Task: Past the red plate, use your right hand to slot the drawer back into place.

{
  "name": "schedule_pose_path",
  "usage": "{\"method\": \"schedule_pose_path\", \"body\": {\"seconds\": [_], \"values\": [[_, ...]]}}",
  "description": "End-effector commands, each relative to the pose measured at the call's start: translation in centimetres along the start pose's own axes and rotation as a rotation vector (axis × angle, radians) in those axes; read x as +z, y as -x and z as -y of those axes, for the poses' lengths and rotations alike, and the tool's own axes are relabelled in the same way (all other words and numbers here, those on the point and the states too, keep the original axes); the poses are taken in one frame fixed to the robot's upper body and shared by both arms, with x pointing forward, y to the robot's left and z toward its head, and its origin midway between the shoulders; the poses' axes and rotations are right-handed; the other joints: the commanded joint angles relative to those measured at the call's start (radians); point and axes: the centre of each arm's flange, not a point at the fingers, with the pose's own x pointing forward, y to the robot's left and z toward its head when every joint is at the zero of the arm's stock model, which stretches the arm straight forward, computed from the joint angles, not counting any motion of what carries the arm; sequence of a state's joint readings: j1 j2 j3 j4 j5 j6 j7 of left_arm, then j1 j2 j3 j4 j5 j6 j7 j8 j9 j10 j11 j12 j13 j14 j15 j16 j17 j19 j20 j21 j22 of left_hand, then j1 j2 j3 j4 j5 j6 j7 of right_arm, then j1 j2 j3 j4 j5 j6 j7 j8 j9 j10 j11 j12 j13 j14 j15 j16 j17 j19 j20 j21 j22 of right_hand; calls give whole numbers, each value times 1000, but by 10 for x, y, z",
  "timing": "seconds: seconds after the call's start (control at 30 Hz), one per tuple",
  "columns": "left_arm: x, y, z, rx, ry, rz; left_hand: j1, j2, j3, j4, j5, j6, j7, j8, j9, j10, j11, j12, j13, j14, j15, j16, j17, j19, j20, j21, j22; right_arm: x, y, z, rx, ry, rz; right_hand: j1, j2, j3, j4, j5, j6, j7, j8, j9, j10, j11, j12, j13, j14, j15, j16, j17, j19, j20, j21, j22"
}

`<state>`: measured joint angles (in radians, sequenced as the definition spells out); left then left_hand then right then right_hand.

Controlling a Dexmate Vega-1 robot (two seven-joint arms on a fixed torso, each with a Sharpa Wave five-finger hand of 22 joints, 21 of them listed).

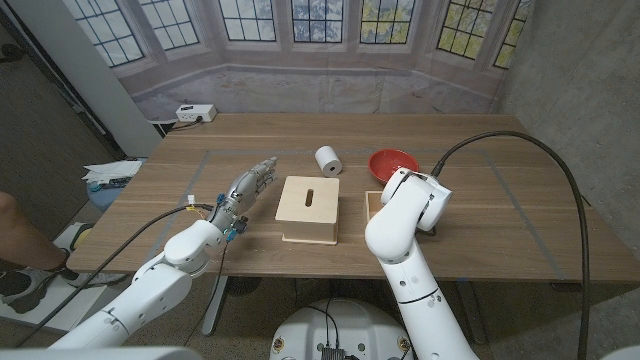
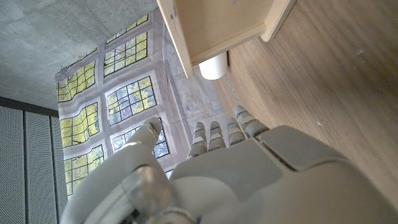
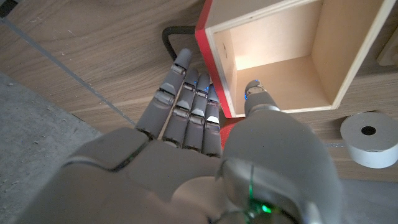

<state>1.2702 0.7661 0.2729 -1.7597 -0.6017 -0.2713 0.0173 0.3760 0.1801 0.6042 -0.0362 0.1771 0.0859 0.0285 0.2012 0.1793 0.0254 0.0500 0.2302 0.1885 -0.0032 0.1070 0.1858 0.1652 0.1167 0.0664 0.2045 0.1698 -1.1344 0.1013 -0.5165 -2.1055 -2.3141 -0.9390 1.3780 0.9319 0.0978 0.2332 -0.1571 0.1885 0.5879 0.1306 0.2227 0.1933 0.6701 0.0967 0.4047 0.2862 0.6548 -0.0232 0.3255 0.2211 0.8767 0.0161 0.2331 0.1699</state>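
Observation:
The light wooden drawer (image 3: 280, 50) lies open and empty beside the red plate (image 3: 210, 62). My right hand (image 3: 186, 124) reaches along the drawer's outer side with fingers straight, over the table. Its thumb tip is at the drawer's near wall, and it holds nothing. In the head view my right forearm (image 1: 405, 205) covers most of the drawer (image 1: 373, 203), with the red plate (image 1: 392, 163) just beyond. The wooden box (image 1: 310, 208) with a slot on top stands left of the drawer. My left hand (image 1: 250, 188) stretches open toward the box's left side.
A white roll (image 1: 327, 160) lies on its side behind the box, close to the plate. A black cable (image 1: 500, 140) loops over the table's right part. A power strip (image 1: 195, 113) lies at the far left corner. A person's limb (image 1: 12, 230) shows at the left edge.

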Motion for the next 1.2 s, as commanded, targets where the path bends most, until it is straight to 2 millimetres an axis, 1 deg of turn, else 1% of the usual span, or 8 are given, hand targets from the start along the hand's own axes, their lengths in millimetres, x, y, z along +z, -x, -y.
{"method": "schedule_pose_path", "body": {"seconds": [0.03,0.17,0.47,0.5,0.53,0.73,0.9,1.2], "values": [[-1,15,2,-10,2,-17,19,3,8,-6,3,15,-4,5,4,16,-6,6,4,11,6,5,3,17,8,9,5,7,-3,-7,-14,29,-10,12,2,2,-4,-1,20,-3,4,6,17,-3,11,8,15,-4,5,2,16,-3,7,4],[0,18,3,-17,3,-19,23,4,11,-10,3,23,-2,5,4,25,-1,9,4,20,6,6,4,24,12,11,6,8,-5,-9,-19,37,-17,16,4,4,-4,-1,31,-7,5,6,27,-8,19,12,31,-11,7,0,27,-8,10,4],[1,23,8,-14,21,-25,30,7,16,-13,4,27,3,4,4,33,3,10,5,29,6,6,4,33,13,12,6,9,-7,-10,-20,48,-22,26,9,10,-4,-1,46,-12,4,7,38,-16,31,20,57,-26,10,-2,53,-29,16,5],[1,24,8,-14,20,-27,31,7,16,-13,4,27,3,4,4,34,4,10,5,30,6,6,4,33,14,12,6,9,-8,-10,-21,50,-21,27,9,10,-4,-2,49,-18,5,7,44,-15,35,21,62,-28,11,-2,54,-30,16,5],[1,25,8,-15,21,-30,31,7,17,-14,4,27,3,4,5,34,4,9,5,30,7,6,4,34,14,12,6,10,-8,-11,-22,53,-21,31,9,11,-5,-2,51,-17,3,7,64,-14,45,25,67,-29,10,-3,59,-32,16,5],[0,31,9,-14,25,-41,36,8,20,-16,5,30,6,2,5,40,4,10,5,35,10,6,4,36,17,12,7,11,-10,-13,-25,59,-20,39,11,14,-5,-2,68,-25,5,8,82,-30,58,31,85,-43,13,-3,74,-39,20,6],[-1,35,10,-17,29,-49,39,8,21,-17,5,33,9,2,5,44,10,11,6,38,10,5,5,40,17,12,7,11,-12,-15,-28,66,-28,49,17,19,-5,-3,83,-30,4,8,102,-45,73,37,117,-62,22,-2,97,-51,26,7],[-2,42,11,-22,27,-57,44,10,24,-18,5,38,13,1,5,50,13,10,6,45,12,6,6,44,19,12,7,11,-17,-20,-35,76,-33,66,20,28,-9,-5,119,-46,9,8,133,-60,93,47,157,-87,25,-6,129,-69,34,8]]}}
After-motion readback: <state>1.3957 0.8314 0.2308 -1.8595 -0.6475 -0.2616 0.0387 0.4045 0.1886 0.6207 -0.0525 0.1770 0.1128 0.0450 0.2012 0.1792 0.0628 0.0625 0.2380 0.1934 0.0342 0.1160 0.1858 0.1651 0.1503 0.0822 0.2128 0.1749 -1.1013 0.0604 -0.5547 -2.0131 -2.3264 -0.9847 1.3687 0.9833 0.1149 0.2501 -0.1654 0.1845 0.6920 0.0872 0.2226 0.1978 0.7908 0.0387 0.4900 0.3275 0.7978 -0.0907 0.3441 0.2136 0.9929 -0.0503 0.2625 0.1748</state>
